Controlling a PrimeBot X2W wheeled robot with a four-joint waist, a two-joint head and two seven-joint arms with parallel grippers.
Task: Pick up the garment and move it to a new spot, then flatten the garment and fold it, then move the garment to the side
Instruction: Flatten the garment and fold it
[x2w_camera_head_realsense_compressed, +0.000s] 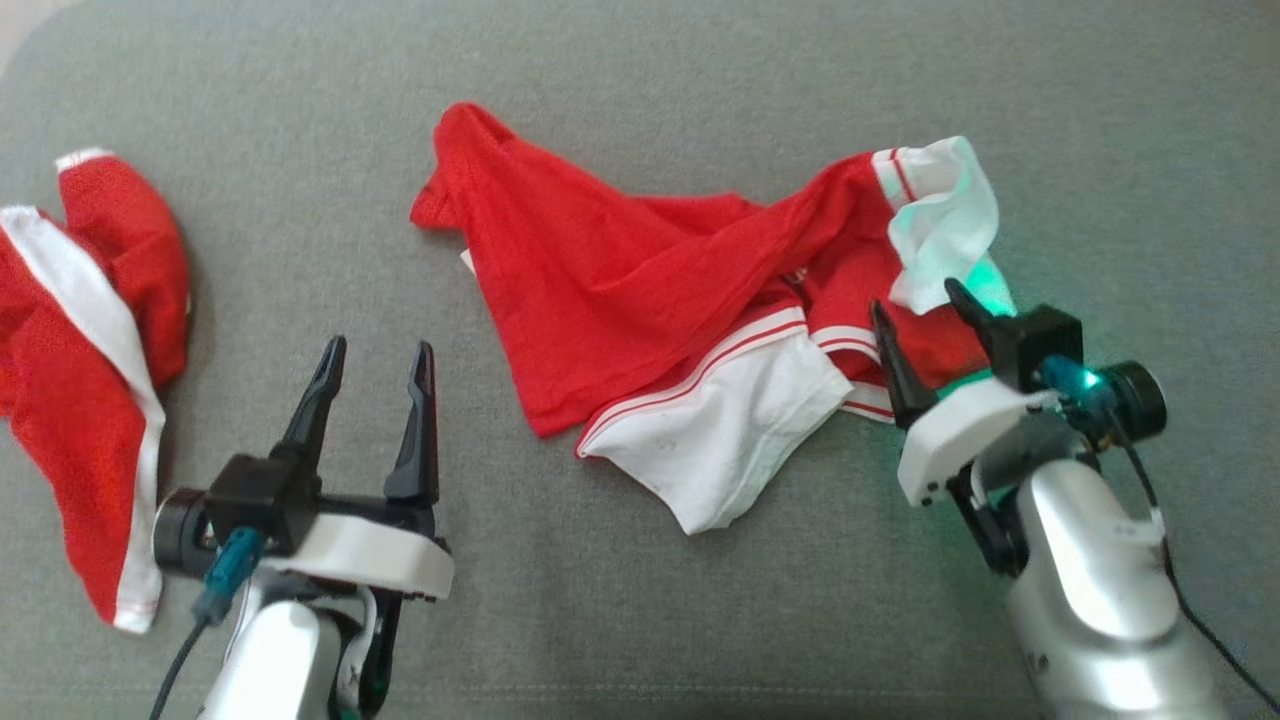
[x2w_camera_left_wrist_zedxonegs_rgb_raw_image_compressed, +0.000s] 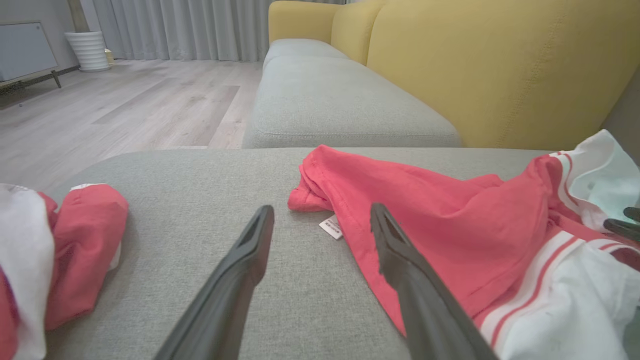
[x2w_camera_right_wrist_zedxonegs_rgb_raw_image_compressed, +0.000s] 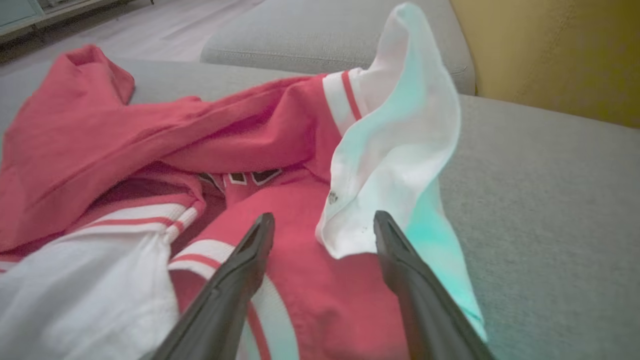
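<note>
Sofa (x2w_camera_left_wrist_zedxonegs_rgb_raw_image_compressed: 450, 65): yellow backrest (x2w_camera_left_wrist_zedxonegs_rgb_raw_image_compressed: 525, 85), grey seat cushions (x2w_camera_left_wrist_zedxonegs_rgb_raw_image_compressed: 340, 105). Grey upholstered surface (x2w_camera_left_wrist_zedxonegs_rgb_raw_image_compressed: 200, 180) sits just in front of it, same weave. Pale wood-plank floor (x2w_camera_left_wrist_zedxonegs_rgb_raw_image_compressed: 125, 105) runs alongside the sofa. Past its far end: grey floor-length curtains (x2w_camera_left_wrist_zedxonegs_rgb_raw_image_compressed: 200, 25), a white ribbed pot (x2w_camera_left_wrist_zedxonegs_rgb_raw_image_compressed: 90, 49), a low pale cabinet (x2w_camera_left_wrist_zedxonegs_rgb_raw_image_compressed: 25, 50) on legs. Soft, even light.

The garment (x2w_camera_head_realsense_compressed: 620, 290) is soft cloth, red with white parts, thin and wrinkly, not shiny. The other red garment (x2w_camera_head_realsense_compressed: 90, 330) has tiny holes like a net. The grey cushion (x2w_camera_head_realsense_compressed: 700, 60) under them is rough woven cloth. The left gripper (x2w_camera_head_realsense_compressed: 382, 350) has dull black plastic fingers (x2w_camera_head_realsense_compressed: 415, 420). The right forearm (x2w_camera_head_realsense_compressed: 1090, 580) is shiny silver. The floor (x2w_camera_left_wrist_zedxonegs_rgb_raw_image_compressed: 125, 105) is smooth pale wood.
</note>
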